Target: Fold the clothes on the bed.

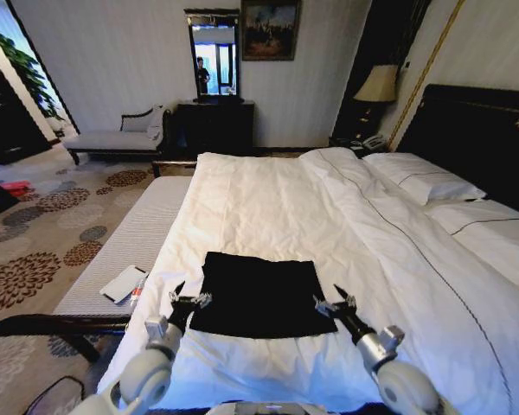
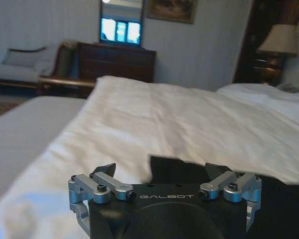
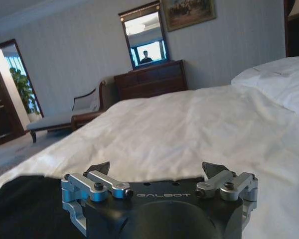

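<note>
Lying flat on the bed [image 1: 268,207], near edge: the clothes [image 1: 259,294].
Left gripper [image 1: 189,298] and right gripper [image 1: 336,303] hover at its near corners, jaws spread open, holding nothing.

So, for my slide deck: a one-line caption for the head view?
Both open grippers, left and right, flank the black clothes lying on the bed.

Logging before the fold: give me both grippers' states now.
Left gripper: open, holding nothing, at the left edge of the clothes.
Right gripper: open, holding nothing, at the right edge.
</note>
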You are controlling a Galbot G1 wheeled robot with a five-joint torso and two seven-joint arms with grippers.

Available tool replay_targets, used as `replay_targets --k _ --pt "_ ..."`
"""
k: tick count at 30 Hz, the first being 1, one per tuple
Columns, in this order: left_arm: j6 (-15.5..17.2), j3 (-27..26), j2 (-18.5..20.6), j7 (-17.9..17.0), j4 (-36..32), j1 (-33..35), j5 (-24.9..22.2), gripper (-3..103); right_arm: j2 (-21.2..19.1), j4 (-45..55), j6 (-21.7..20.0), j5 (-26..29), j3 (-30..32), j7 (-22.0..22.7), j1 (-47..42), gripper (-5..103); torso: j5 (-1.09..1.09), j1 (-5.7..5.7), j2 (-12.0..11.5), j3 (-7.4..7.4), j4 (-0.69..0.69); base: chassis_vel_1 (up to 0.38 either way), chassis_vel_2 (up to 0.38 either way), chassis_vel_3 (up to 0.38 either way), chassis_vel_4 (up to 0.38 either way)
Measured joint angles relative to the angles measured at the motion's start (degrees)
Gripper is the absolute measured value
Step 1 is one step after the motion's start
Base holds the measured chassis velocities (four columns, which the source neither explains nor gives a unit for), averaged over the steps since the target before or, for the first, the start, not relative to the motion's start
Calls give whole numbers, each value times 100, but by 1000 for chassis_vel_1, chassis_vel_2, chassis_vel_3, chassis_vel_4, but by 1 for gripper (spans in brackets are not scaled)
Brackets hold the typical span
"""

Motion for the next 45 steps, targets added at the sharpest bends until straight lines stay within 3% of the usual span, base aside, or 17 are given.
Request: replay_targets --k 9,13,20,26,38,42,45 --pt "470 541 24 94 1160 -2071 -1339 100 -193 -172 -125 136 -32 21 378 100 0 1 0 1 -2 0 0 0 0" --pt "598 817 -143 212 1769 -2704 -1696 100 -195 -202 -147 156 8 41 380 100 0 2 0 1 -3 0 0 0 0" --pt "680 1400 -429 667 2802 -3505 -1858 100 -215 -221 -205 214 117 94 382 100 0 1 -1 1 -1 0 0 0 0" --pt "793 1607 -825 807 3219 -3730 -2049 98 -247 -227 -225 250 238 126 307 100 0 1 -1 0 -3 0 0 0 0" --pt "901 1638 -979 848 3438 -3620 -2158 92 -216 -236 -241 248 326 146 197 100 1 0 0 -1 -2 0 0 0 0" --pt "918 1600 -1007 848 3498 -3605 -2195 85 -203 -246 -245 233 273 164 221 100 0 0 -1 0 -2 0 0 0 0" --pt "955 1577 -1045 827 3509 -3583 -2241 69 -196 -241 -261 228 251 205 230 100 0 0 0 0 -2 0 0 0 0"
